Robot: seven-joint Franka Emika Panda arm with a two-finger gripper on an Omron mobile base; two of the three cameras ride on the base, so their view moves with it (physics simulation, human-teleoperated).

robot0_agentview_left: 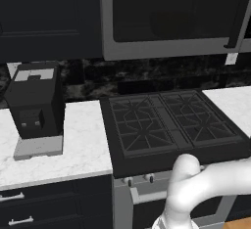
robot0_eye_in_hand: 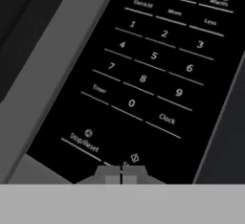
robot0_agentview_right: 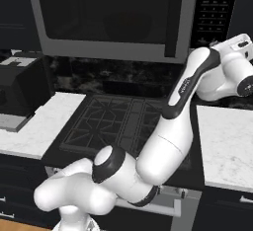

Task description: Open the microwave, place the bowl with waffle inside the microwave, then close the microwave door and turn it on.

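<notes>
The microwave (robot0_agentview_left: 171,12) (robot0_agentview_right: 113,13) hangs above the stove. Its black glass door (robot0_agentview_right: 108,8) lies flush in the grey frame, with the dark bar handle (robot0_agentview_right: 176,18) at its right edge. To the right of the door is the black keypad (robot0_agentview_right: 215,8) (robot0_eye_in_hand: 153,74). My gripper (robot0_eye_in_hand: 121,175) is shut with nothing held. Its joined tips sit against the bottom of the keypad, just right of the Stop/Reset key (robot0_eye_in_hand: 83,142). In the right base view my white wrist (robot0_agentview_right: 236,52) reaches up to the panel's lower right corner. The bowl is hidden.
A black gas stove (robot0_agentview_left: 166,123) sits below the microwave. A black coffee machine (robot0_agentview_left: 35,108) stands on the white marble counter (robot0_agentview_left: 73,149) to its left. More marble counter (robot0_agentview_right: 225,141) lies to the right. Dark cabinets flank the microwave.
</notes>
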